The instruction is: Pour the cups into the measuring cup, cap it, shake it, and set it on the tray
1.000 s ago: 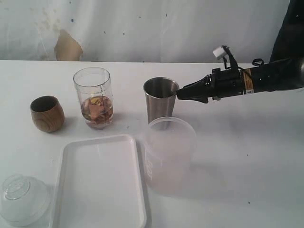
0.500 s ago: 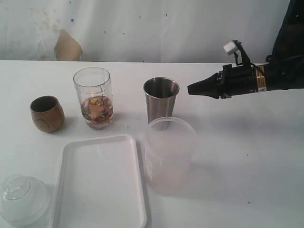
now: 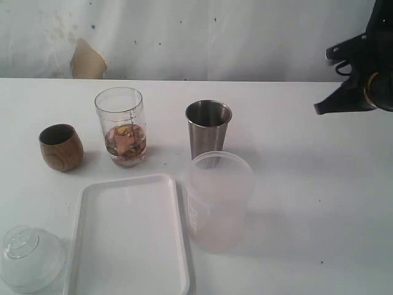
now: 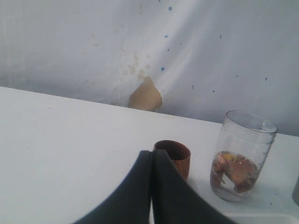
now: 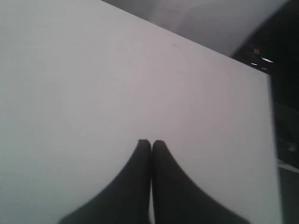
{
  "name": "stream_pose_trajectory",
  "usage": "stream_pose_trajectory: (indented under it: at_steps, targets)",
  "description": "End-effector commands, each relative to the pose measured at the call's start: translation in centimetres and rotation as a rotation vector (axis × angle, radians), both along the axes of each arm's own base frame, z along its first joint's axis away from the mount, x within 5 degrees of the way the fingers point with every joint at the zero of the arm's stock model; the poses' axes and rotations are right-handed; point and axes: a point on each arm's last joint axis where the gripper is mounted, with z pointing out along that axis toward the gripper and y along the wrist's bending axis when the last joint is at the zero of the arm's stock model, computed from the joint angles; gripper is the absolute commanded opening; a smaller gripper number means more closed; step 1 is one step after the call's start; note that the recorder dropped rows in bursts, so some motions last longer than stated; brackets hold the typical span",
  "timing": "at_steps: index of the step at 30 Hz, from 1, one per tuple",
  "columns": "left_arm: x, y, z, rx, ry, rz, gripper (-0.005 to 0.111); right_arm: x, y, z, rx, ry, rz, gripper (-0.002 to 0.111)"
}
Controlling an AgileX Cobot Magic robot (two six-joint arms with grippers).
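Exterior view: wooden cup (image 3: 61,147) and steel tumbler (image 3: 208,130) flank the measuring cup (image 3: 121,126) for pouring; right pincer (image 3: 318,109), pressed together, holds nothing.

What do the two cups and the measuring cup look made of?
Round-bellied cup: looks like wood, matte brown with visible grain.
Tumbler: likely stainless steel, brushed grey with reflective streaks.
Measuring cup: clear plastic, possibly glass; see-through wall with printed scale, brownish contents visible through it.
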Motion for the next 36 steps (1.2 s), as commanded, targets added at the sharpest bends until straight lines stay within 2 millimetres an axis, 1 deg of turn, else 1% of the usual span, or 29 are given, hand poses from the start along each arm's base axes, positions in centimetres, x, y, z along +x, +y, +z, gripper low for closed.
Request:
stream_pose_trajectory:
  at_steps: [1, 2, 4, 5, 7, 10, 13, 15, 17, 18, 19, 21, 23, 26, 27, 31, 34, 35, 36]
  targets:
    - [0.0, 0.0, -0.1, -0.013, -0.009, 0.003, 0.000, -1.1, -0.7, 0.2, -0.177, 0.180, -0.138, 0.000]
    - [0.0, 0.0, -0.1, -0.013, -0.009, 0.003, 0.000, -1.2, -0.9, 0.1, -0.210, 0.276, -0.145, 0.000]
    - [0.0, 0.0, -0.1, -0.013, -0.009, 0.003, 0.000, -1.2, -0.9, -0.1, -0.188, 0.440, -0.144, 0.000]
    - [0.0, 0.0, -0.1, -0.013, -0.009, 0.003, 0.000, -1.2, -0.6, 0.1, -0.123, 0.487, -0.146, 0.000]
    - [0.0, 0.0, -0.1, -0.013, -0.007, 0.002, 0.000, -0.9, 0.4, 0.8, 0.028, 0.501, -0.123, 0.000]
    - [0.0, 0.0, -0.1, -0.013, -0.003, 0.000, 0.000, -1.1, 2.0, 2.2, 0.192, 0.451, -0.042, 0.000]
    - [0.0, 0.0, -0.1, -0.013, -0.003, 0.000, 0.000, -1.8, 3.0, 3.9, 0.294, 0.381, -0.001, 0.000]
    - [0.0, 0.0, -0.1, -0.013, -0.003, 0.000, 0.000, -2.6, 3.3, 5.0, 0.324, 0.314, 0.009, 0.000]
    - [0.0, 0.0, -0.1, -0.013, -0.003, 0.000, 0.000, -3.9, 3.4, 6.4, 0.338, 0.226, 0.013, 0.000]
    - [0.0, 0.0, -0.1, -0.013, -0.003, 0.000, 0.000, -4.5, 3.4, 6.6, 0.338, 0.186, 0.013, 0.000]
    - [0.0, 0.0, -0.1, -0.013, -0.003, 0.000, 0.000, -5.6, 3.4, 7.2, 0.338, 0.136, 0.014, 0.000]
    - [0.0, 0.0, -0.1, -0.013, -0.003, 0.000, 0.000, -7.3, 3.4, 7.8, 0.350, 0.052, 0.012, 0.000]
    - [0.0, 0.0, -0.1, -0.013, -0.003, 0.000, 0.000, -9.1, 3.6, 7.9, 0.372, -0.011, 0.006, 0.000]
    - [0.0, 0.0, -0.1, -0.013, -0.003, 0.000, 0.000, -12.1, 3.7, 7.5, 0.434, -0.114, -0.024, 0.000]
    - [0.0, 0.0, -0.1, -0.013, -0.003, 0.000, 0.000, -13.2, 3.7, 7.0, 0.451, -0.137, -0.039, 0.000]
    - [0.0, 0.0, -0.1, -0.013, -0.003, 0.000, 0.000, -17.0, 3.6, 4.0, 0.444, -0.201, -0.069, 0.000]
    - [0.0, 0.0, -0.1, -0.013, -0.003, 0.000, 0.000, -19.5, 3.6, 1.9, 0.423, -0.257, -0.072, 0.000]
    - [0.0, 0.0, -0.1, -0.013, -0.003, 0.000, 0.000, -21.1, 3.7, 0.8, 0.412, -0.293, -0.069, 0.000]
    - [0.0, 0.0, -0.1, -0.013, -0.003, 0.000, 0.000, -21.9, 3.7, 0.3, 0.406, -0.307, -0.070, 0.000]
